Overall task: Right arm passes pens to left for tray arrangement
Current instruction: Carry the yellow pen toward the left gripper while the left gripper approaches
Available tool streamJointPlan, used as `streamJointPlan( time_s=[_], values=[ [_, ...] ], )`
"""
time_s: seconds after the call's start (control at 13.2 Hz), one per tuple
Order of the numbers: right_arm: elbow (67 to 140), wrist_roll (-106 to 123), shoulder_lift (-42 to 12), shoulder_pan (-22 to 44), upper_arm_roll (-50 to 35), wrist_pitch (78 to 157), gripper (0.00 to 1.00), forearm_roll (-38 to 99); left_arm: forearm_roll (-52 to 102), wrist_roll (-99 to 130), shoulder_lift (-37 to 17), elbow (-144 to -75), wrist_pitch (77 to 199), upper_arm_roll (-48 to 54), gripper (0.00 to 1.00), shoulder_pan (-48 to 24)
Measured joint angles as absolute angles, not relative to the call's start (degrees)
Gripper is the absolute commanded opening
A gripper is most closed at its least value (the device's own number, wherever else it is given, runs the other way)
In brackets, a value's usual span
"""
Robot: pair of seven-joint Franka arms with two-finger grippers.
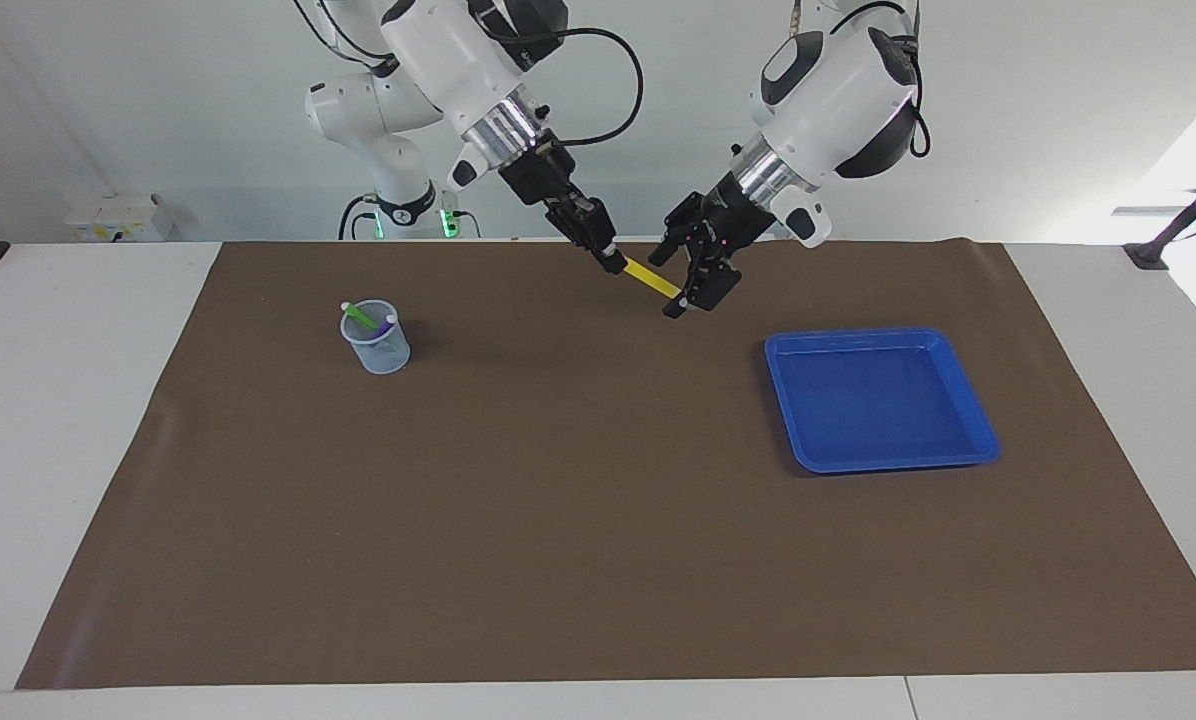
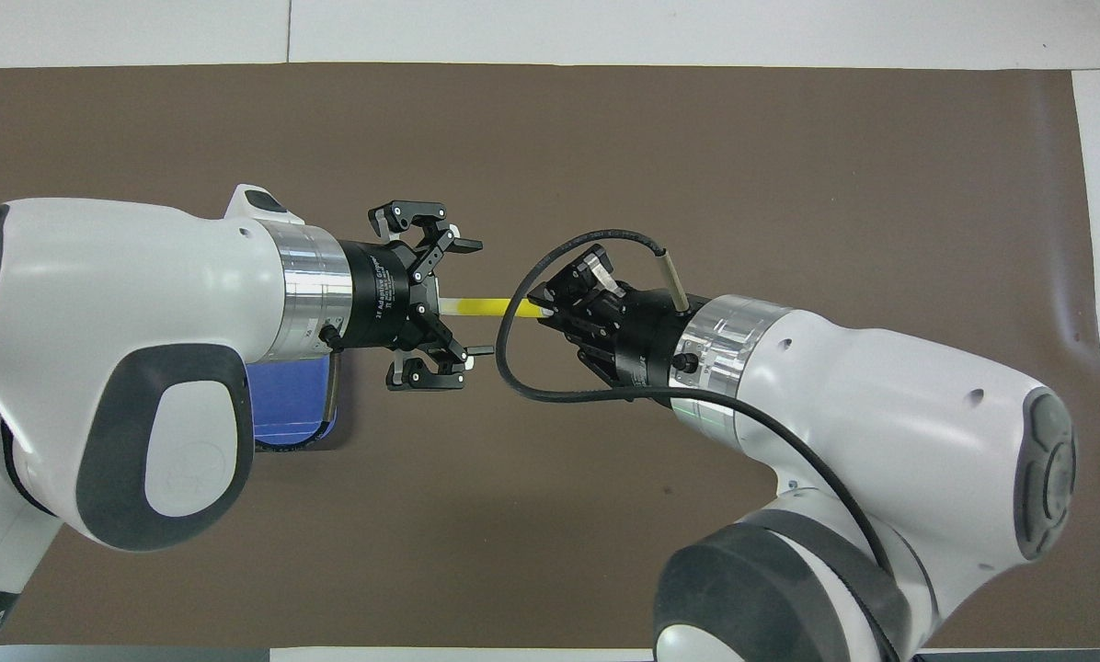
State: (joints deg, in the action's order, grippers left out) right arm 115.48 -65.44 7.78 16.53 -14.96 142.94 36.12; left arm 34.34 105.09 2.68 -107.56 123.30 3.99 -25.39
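A yellow pen [image 1: 648, 278] [image 2: 490, 305] hangs in the air over the mat, with my right gripper [image 1: 608, 262] [image 2: 541, 308] shut on one end. Around its free, pale-tipped end stands my left gripper [image 1: 670, 285] [image 2: 475, 299], open, one finger on each side of the pen and not pressing it. The blue tray [image 1: 970, 405] lies toward the left arm's end of the table with nothing in it; in the overhead view only a corner of the tray [image 2: 288, 405] shows under the left arm. A green pen [image 1: 358, 316] and a purple pen [image 1: 386, 326] stand in a small translucent cup [image 1: 378, 352].
A brown mat [image 1: 578, 520] covers most of the white table [image 1: 68, 400]. The cup stands toward the right arm's end; in the overhead view the right arm hides it. Between cup and tray there is only bare mat.
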Motion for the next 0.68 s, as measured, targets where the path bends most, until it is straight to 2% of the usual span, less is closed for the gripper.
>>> streamJointPlan(
  time_s=[0.08, 0.46, 0.68],
  values=[
    [115.5, -65.4, 7.8, 16.5, -15.0, 142.9, 0.00, 36.1, 34.3, 105.0, 2.7, -107.6, 123.3, 4.0, 0.83, -25.4],
    [115.5, -65.4, 7.8, 16.5, -14.9, 142.9, 0.00, 36.1, 34.3, 105.0, 2.7, -107.6, 123.3, 4.0, 0.72, -25.4],
    [115.5, -65.4, 7.8, 16.5, -14.9, 142.9, 0.00, 36.1, 34.3, 105.0, 2.7, -107.6, 123.3, 3.9, 0.59, -25.4]
  ],
)
